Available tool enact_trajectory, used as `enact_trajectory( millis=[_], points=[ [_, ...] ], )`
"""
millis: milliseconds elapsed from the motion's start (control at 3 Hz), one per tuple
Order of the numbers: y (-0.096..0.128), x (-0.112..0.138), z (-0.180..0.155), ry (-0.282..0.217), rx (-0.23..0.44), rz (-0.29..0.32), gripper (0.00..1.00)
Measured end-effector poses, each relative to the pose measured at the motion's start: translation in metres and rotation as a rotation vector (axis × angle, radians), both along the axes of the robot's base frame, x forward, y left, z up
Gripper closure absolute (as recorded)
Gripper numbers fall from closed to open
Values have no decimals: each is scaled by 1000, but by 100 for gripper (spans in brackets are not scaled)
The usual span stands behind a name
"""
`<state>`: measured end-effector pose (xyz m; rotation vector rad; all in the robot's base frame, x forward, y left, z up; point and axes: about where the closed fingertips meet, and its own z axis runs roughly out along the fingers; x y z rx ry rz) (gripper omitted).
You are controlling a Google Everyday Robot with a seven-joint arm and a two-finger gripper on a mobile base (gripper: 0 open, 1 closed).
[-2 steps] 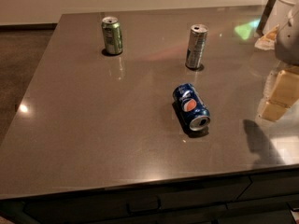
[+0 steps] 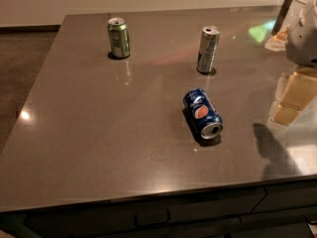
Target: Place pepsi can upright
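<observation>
The pepsi can (image 2: 202,112), dark blue with a round red-white-blue logo, lies on its side near the middle of the dark grey table (image 2: 99,133). Its silver open end points toward the front right. My gripper (image 2: 293,99) hangs from the white arm (image 2: 303,38) at the right edge of the view. It is above the table, well to the right of the pepsi can, not touching it and holding nothing. Its shadow (image 2: 270,148) falls on the table in front of it.
A green can (image 2: 119,37) stands upright at the back left. A taller slim silver can (image 2: 208,49) stands upright behind the pepsi can. The table's front edge runs along the bottom of the view, with drawers below it. Dark floor lies to the left.
</observation>
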<state>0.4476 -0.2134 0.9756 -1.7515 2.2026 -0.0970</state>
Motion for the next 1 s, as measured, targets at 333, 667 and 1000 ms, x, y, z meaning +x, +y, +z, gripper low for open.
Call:
enact_trajectory(
  millis=[333,667,1000],
  points=[
    [7,20,-4,2,12,96,0],
    [13,40,-6,-11,26,250,0],
    [17,59,-10,-32,25,414,0]
  ],
)
